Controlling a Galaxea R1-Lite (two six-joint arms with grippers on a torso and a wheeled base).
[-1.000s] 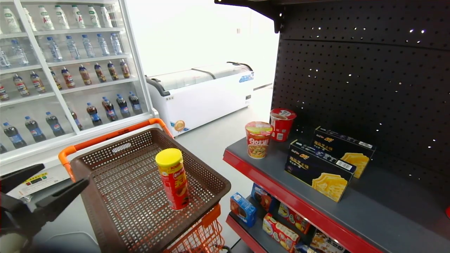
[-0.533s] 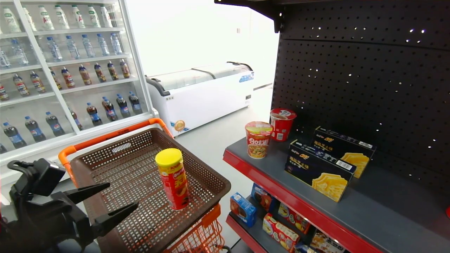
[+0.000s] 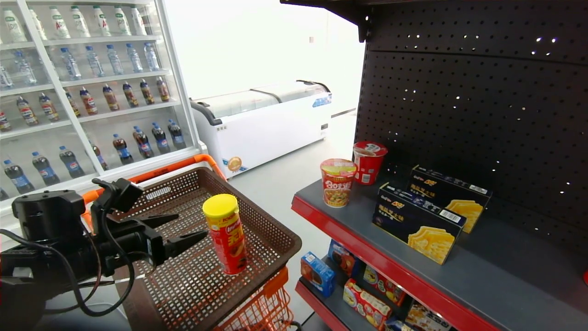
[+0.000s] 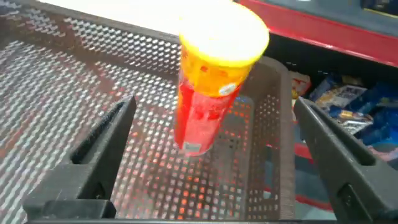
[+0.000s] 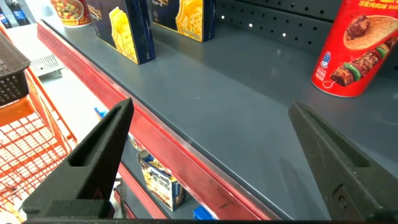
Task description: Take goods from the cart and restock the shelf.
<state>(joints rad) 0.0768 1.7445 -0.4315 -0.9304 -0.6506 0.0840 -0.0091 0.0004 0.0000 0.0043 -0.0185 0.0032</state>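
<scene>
The can (image 3: pixel 225 234) stands upright in the cart's basket (image 3: pixel 275 232), with the left gripper (image 3: pixel 190 225) just beside it — jaws wide. The basket wall rises between can and shelf (image 3: pixel 487 276). The right gripper (image 5: pixel 211 109), also wide, hangs over the shelf near a red tub (image 5: pixel 354 50) — boxes (image 3: pixel 418 225) and cups (image 3: pixel 337 181) stand farther along.

bright, even indoor light. the far wall (image 3: pixel 257 41) is blown out white, the black pegboard (image 3: pixel 473 105) is dark with pinpoint glints, and the can (image 4: pixel 208 106) looks soft close up.

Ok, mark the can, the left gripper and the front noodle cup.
can (image 3: pixel 226 236), head view, red side.
left gripper (image 3: pixel 192 224), head view, between its fingertips.
front noodle cup (image 3: pixel 337 186), head view, its side.
</scene>
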